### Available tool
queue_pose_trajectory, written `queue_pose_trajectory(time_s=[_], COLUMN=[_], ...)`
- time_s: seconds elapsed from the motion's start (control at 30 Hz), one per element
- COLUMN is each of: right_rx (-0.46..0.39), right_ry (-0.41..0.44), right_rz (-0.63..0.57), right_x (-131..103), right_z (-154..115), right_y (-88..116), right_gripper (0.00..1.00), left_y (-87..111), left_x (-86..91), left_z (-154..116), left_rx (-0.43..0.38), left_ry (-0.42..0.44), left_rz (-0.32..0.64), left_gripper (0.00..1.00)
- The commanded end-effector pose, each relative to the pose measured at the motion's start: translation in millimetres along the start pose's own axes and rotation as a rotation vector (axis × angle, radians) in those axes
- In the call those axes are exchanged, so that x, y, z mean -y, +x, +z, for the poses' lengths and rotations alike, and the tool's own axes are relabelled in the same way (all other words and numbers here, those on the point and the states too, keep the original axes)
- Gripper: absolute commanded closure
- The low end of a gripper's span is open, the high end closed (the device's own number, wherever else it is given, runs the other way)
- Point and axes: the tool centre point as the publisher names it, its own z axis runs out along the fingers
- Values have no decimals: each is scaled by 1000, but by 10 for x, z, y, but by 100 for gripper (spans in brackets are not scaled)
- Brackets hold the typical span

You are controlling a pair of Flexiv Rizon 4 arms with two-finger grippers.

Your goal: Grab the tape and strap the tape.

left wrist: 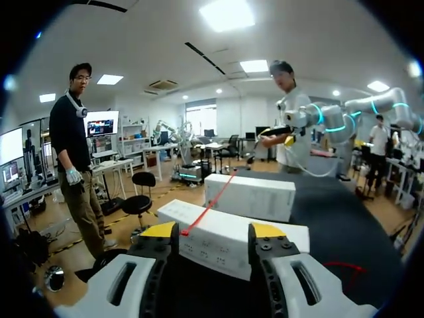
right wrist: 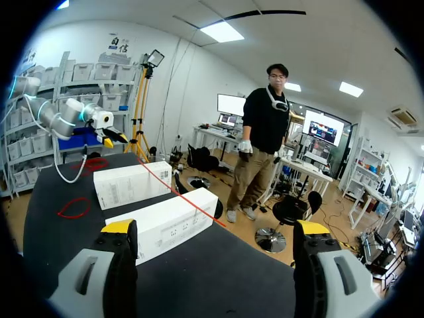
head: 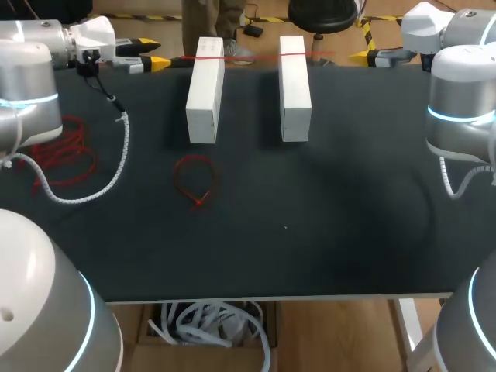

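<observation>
— Head view first: where was the tape?
— A thin red tape (head: 248, 56) ran across the far ends of two white boxes (head: 206, 89), top middle of the frame. A red loop (head: 195, 181) lay on the dark table (head: 325, 232), left of centre.
— And the claws?
— Left gripper (left wrist: 213, 230) was spread, one box end just ahead. Right gripper (right wrist: 215, 228) was spread wider, apart from the tape.

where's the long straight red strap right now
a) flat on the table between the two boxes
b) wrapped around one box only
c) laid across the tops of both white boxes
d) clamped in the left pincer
c: the straight red strap runs across the tops of the left white box and the right white box, near their far ends.
</observation>
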Motion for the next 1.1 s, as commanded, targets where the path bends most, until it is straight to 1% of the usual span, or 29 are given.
queue_pose_trajectory(time_s=[0.03,0.13,0.2,0.33,0.57,0.8,1.1], right_rx=[0,0,0,0,0,0,0], right_ry=[-1,-1,-1,-1,-1,-1,-1], right_rz=[0,0,0,0,0,0,0], right_x=[0,0,0,0,0,0,0], right_z=[-7,-7,-7,-7,-7,-7,-7], right_y=[1,1,1,1,1,1,1], right_gripper=[0,0,0,0,0,0,0], left_y=[-99,-131,-153,-211,-250,-263,-323], left_x=[-45,-72,-86,-119,-170,-193,-266], left_z=[70,123,150,206,277,366,481], left_rx=[-64,-92,-97,-118,-138,-164,-171], left_ry=[7,3,3,16,22,29,32], left_rz=[3,15,15,6,3,4,-6], left_gripper=[59,58,58,59,62,61,62])
